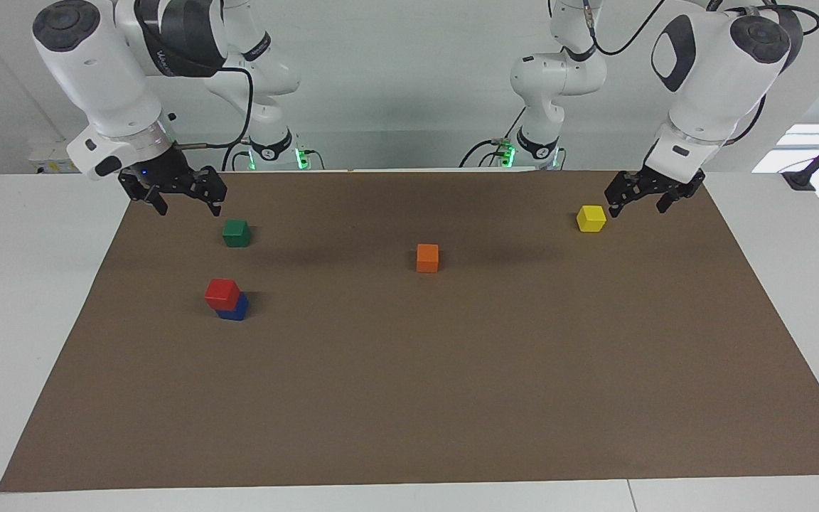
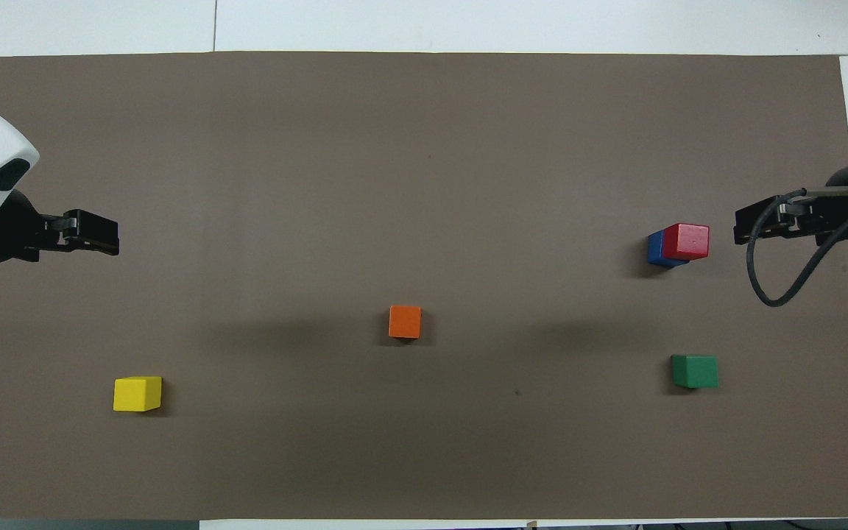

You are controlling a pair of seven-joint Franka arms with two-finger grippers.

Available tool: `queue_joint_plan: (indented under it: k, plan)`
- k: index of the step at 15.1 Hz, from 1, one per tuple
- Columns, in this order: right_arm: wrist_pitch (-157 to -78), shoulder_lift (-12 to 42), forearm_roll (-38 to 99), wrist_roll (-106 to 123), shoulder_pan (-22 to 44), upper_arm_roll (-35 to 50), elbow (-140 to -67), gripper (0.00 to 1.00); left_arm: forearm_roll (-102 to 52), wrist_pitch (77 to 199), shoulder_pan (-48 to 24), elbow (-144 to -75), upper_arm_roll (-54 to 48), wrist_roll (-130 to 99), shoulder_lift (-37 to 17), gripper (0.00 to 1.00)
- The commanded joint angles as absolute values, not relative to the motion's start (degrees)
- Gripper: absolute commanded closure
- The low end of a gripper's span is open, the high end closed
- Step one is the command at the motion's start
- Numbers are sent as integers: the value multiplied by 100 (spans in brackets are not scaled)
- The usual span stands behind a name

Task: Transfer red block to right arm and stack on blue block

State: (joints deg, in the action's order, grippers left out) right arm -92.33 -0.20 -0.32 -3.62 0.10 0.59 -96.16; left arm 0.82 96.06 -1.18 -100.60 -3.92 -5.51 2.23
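1. The right tool (image 1: 180, 190) hangs raised over the brown mat's edge at the right arm's end of the table (image 1: 40, 284), its fingers spread apart and holding nothing.
2. The left tool (image 1: 648, 193) hangs over the mat at the left arm's end, farther out than the yellow block (image 1: 591, 218); its fingers also stand apart and hold nothing.
3. The green block (image 1: 237, 232) lies near the right tool, nearest to the robots along with the yellow block.
4. The orange block (image 1: 427, 257) sits a little farther out, near the middle of the mat, well apart from every other cube.
5. Farthest from the robots, toward the right arm's end, the red block (image 1: 222, 293) rests on the blue block (image 1: 235, 309). The red cube sits off-centre, overhanging one side, so part of the blue top shows.
6. Neither tool touches the stack.
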Motion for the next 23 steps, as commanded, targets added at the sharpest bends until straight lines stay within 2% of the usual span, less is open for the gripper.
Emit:
queue_joint_plan:
  k: [1,23]
  plan:
    - [-9149,62,9,-237,-62,70,-9475,0,18,9624,-123,-10107,-352,-510,299,0]
    - [-9167,53,-35,-255,-202,70,-9483,0,18,9624,-123,-10108,-352,-510,299,0]
